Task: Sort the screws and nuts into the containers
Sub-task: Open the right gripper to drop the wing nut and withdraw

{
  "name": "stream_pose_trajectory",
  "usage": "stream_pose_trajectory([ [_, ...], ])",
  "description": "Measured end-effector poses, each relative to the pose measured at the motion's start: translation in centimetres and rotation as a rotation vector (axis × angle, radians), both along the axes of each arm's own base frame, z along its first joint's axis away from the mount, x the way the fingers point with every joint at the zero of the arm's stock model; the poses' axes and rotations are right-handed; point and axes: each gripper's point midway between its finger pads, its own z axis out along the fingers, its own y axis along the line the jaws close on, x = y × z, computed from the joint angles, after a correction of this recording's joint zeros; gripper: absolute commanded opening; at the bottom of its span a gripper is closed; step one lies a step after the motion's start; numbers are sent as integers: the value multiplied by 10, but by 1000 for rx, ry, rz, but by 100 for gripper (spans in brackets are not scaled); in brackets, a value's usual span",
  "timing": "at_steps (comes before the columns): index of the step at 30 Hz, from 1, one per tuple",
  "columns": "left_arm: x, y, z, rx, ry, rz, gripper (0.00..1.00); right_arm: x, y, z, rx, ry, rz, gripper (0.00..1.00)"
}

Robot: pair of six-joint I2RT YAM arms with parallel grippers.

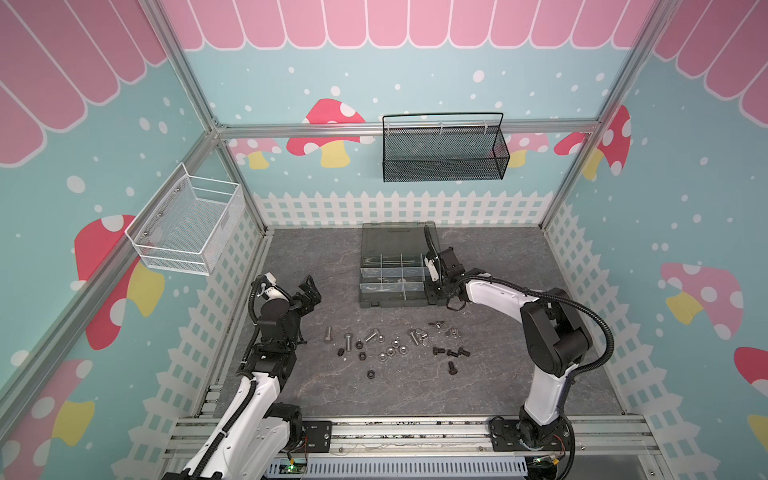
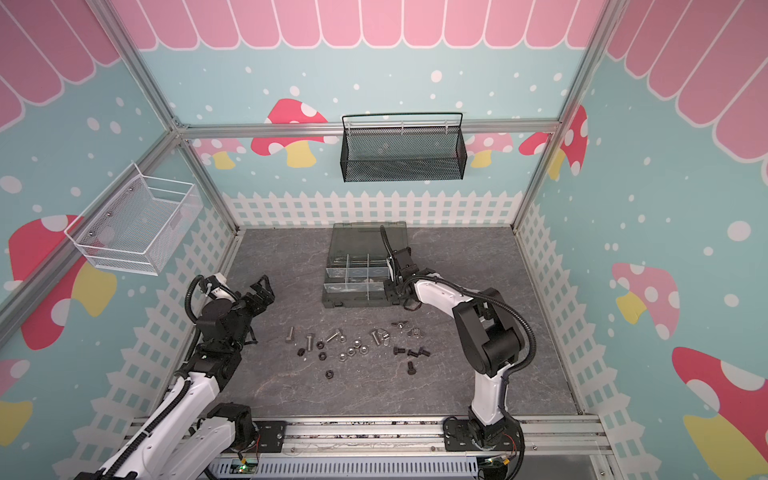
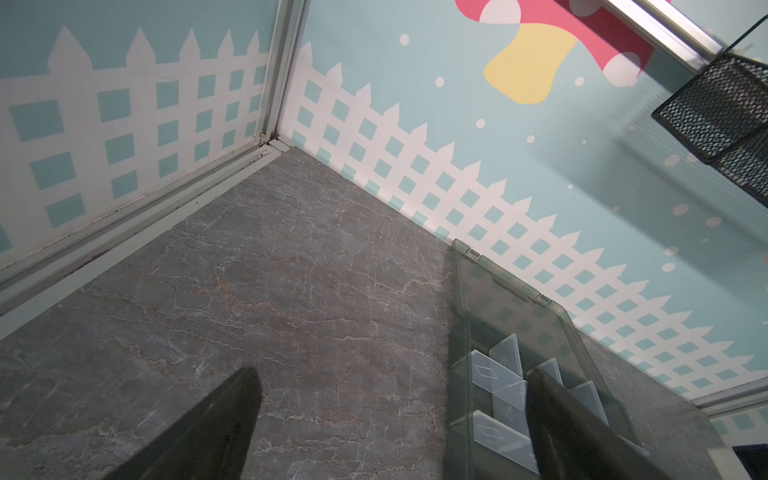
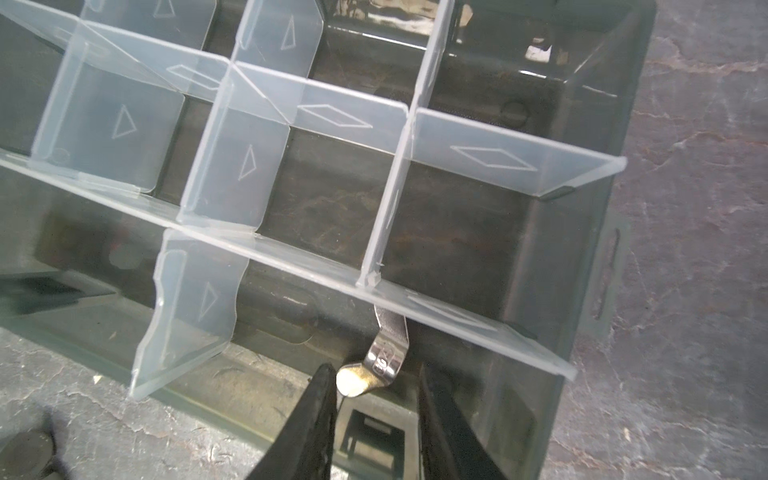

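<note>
Silver and curled, a wing nut (image 4: 380, 361) sits between my right fingers (image 4: 320, 415). They stand a little apart: one wing lies against one finger and a thin gap shows at the other, so nothing pinches it. The nut is just inside the front wall of the dark grey plastic organiser case (image 1: 370, 302), in the compartment (image 4: 457, 249) at the case's 4 o'clock corner. Its far tip is hidden behind a clear plastic divider (image 4: 457, 320), and I cannot tell whether it rests on the compartment floor.

The case stands toward 12 o'clock on the grey marbled table (image 1: 415, 395), its smoky lid (image 1: 395, 239) tilted up behind. My left fingers (image 1: 308, 286) are spread wide with nothing between them, above the table at 9 o'clock, well apart from the case. Loose silver and black screws (image 1: 348, 341) and hex nuts (image 1: 390, 351) lie scattered from the centre toward 6 o'clock, with two more wing nuts (image 1: 436, 324) at the scatter's 2 o'clock edge.
</note>
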Motion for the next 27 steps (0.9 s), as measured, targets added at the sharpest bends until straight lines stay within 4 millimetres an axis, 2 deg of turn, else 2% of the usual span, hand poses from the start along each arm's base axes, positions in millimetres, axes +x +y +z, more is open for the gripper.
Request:
stream_pose_trajectory([
  [5, 0, 0, 0, 0, 0, 0, 100, -10, -7, 20, 23, -30, -33, 37],
  [10, 0, 0, -1, 1, 6, 0, 100, -31, -20, 35, 42, -41, -70, 37],
  [16, 1, -4, -13, 7, 73, -12, 100, -75, -50, 12, -7, 51, -136, 39],
  [22, 7, -22, -25, 12, 121, -69, 100, -118, -76, -15, -59, 169, -191, 40],
  [27, 9, -34, -33, 16, 147, -103, 100, -146, -92, -31, -93, 240, -214, 45],
])
